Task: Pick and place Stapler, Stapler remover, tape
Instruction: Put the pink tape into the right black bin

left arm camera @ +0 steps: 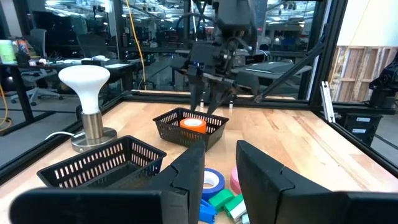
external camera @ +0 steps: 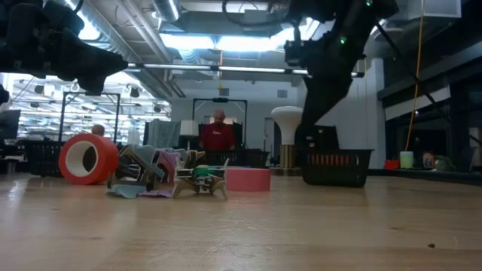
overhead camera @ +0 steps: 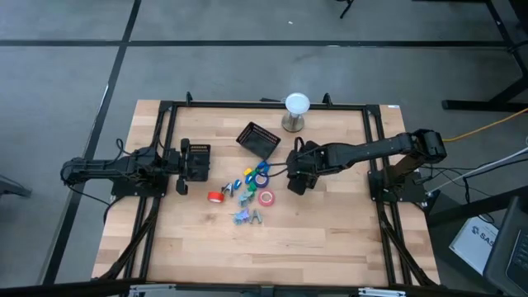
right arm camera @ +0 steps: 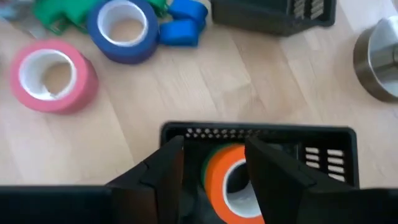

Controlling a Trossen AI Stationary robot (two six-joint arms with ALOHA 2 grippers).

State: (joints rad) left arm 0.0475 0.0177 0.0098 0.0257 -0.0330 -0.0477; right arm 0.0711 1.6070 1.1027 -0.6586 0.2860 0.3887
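1. Hovering over a small black basket (right arm camera: 323,152), your right gripper (right arm camera: 214,171) shows its jaws spread, gripping nothing; an orange tape roll (right arm camera: 227,180) lies flat inside, directly beneath them. Lifting off-line could snag the basket wall and drag it.
2. Waiting at the tabletop's (overhead camera: 330,239) left side, your left gripper (left arm camera: 221,171) shows jaws partly parted, apparently empty.
3. Crowding the middle are a red tape roll (overhead camera: 214,196), a pink roll (overhead camera: 266,198), a blue roll (overhead camera: 261,175) and small blue and green pieces (overhead camera: 243,183). Reaching in carelessly could scatter them or pinch 2 at once.
4. Standing near a second basket (overhead camera: 258,139), the lamp (overhead camera: 296,112) could topple if an elbow swings wide.
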